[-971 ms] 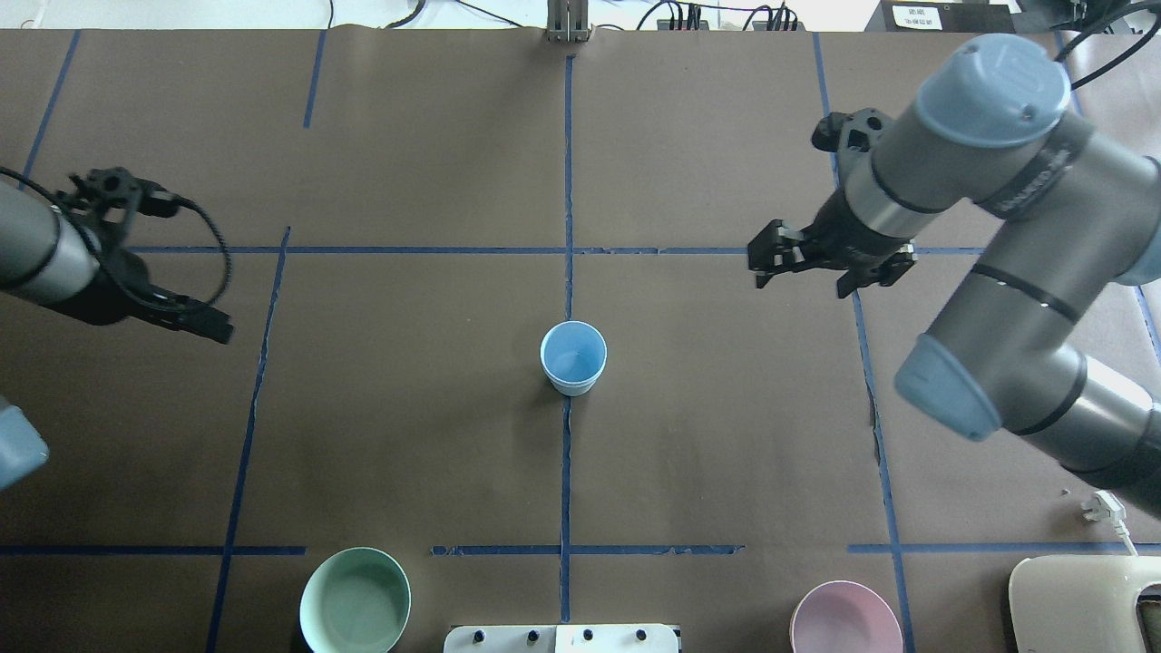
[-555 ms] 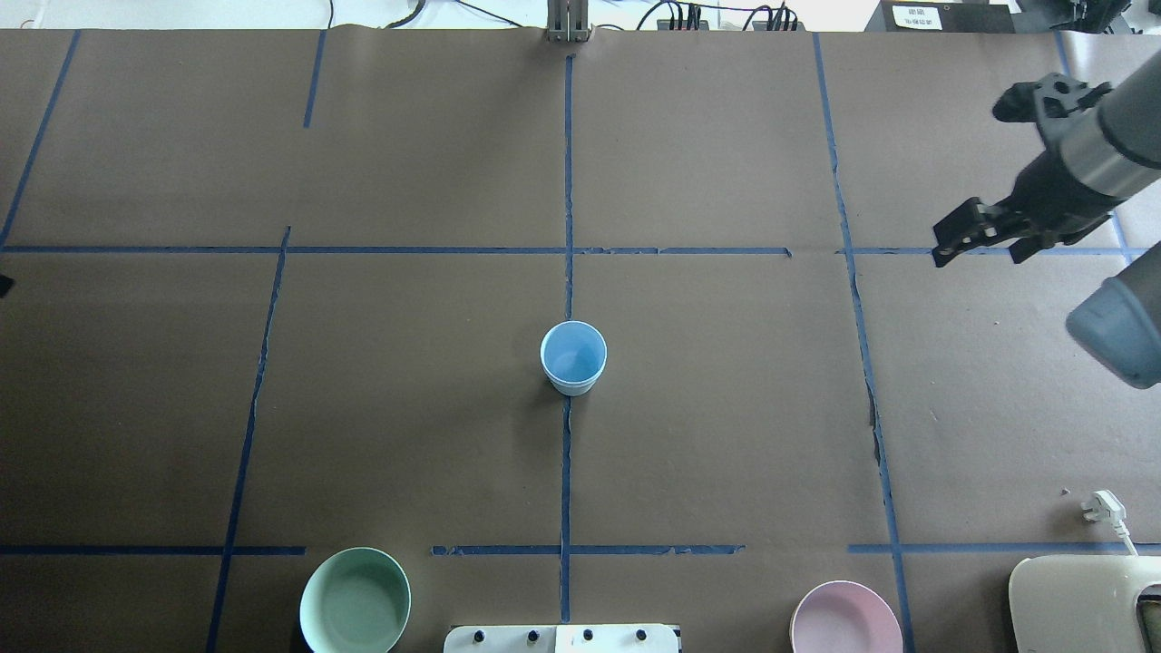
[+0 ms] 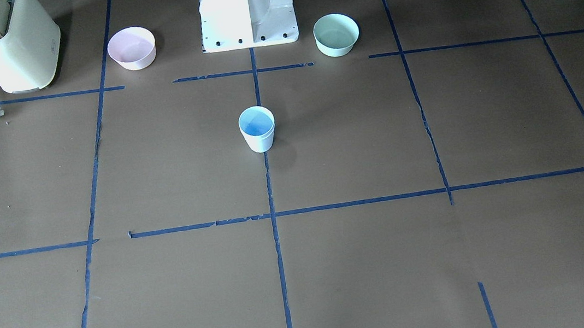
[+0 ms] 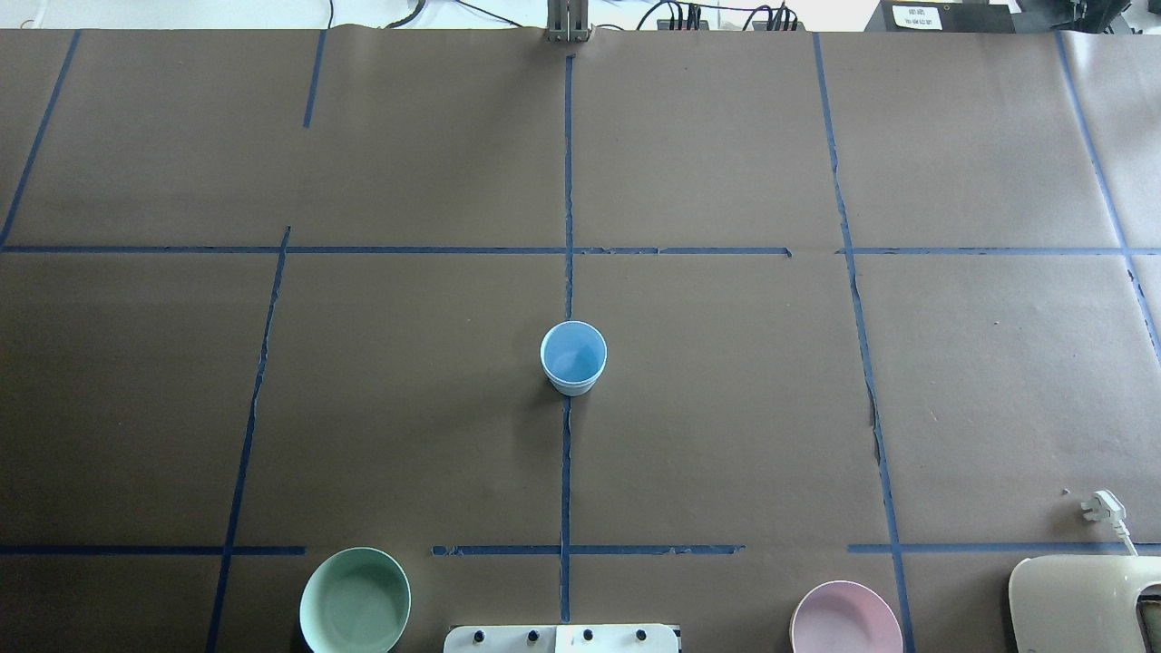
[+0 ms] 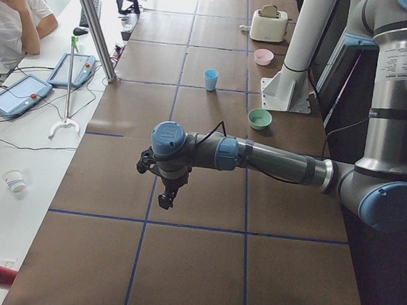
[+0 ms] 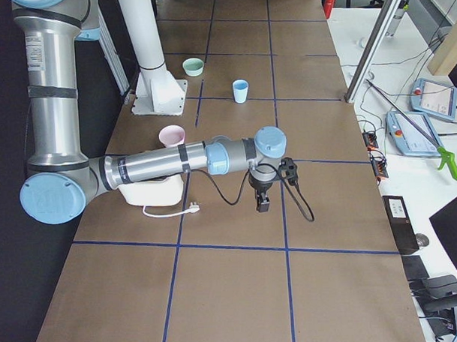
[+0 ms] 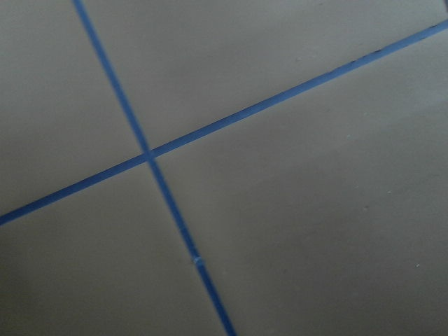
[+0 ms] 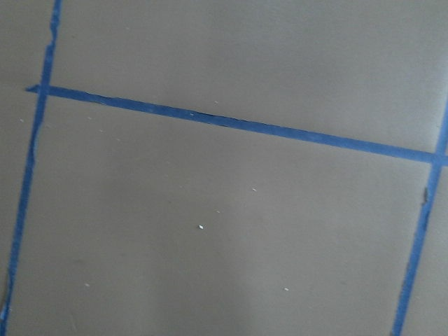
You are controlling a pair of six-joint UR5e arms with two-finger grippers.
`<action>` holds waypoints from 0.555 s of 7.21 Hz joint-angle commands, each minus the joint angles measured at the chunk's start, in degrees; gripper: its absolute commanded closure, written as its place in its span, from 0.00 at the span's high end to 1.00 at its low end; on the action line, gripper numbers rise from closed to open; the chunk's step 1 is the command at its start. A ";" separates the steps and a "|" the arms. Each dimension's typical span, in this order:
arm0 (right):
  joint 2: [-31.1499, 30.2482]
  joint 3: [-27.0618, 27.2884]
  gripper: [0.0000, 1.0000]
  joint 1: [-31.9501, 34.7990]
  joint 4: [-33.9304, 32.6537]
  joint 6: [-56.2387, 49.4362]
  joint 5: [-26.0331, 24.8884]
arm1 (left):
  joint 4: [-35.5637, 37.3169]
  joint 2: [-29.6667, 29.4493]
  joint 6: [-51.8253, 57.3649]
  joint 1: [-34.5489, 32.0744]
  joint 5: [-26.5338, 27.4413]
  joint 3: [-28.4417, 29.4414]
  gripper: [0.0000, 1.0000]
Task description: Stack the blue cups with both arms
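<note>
A pale blue cup (image 4: pixel 573 358) stands upright in the middle of the brown-papered table (image 4: pixel 726 426), right on the central blue tape line (image 4: pixel 566 472). I can't tell whether a second cup is nested inside it. Both arms are out at the table's ends, well apart from the cup. The left arm (image 5: pixel 266 157) is stretched low, its left gripper (image 5: pixel 164 201) pointing down. The right arm (image 6: pixel 157 164) does the same, its right gripper (image 6: pixel 263 204) hanging above the paper. I can't tell how wide either stands. A mint-green bowl (image 4: pixel 355 600) and a pink bowl (image 4: pixel 845 618) flank the white pedestal (image 3: pixel 247 9), with a toaster (image 3: pixel 10 46) beyond the pink one.
</note>
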 commanded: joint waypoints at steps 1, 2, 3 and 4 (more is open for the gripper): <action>-1.84 -2.12 1.00 5.25 0.25 -6.03 0.92 | 4.57 -0.43 -3.24 -0.53 -1.53 0.63 1.00; -2.63 -2.12 1.00 5.44 0.25 -7.87 0.74 | 4.31 -0.26 -3.35 -0.53 -1.53 1.26 1.00; -3.25 -1.68 1.00 7.01 0.25 -7.89 0.48 | 3.61 -0.43 -3.26 -0.44 -1.18 1.78 1.00; -4.30 0.24 1.00 7.37 0.17 -7.19 0.48 | 3.34 -0.52 -3.17 -0.35 -1.09 1.88 1.00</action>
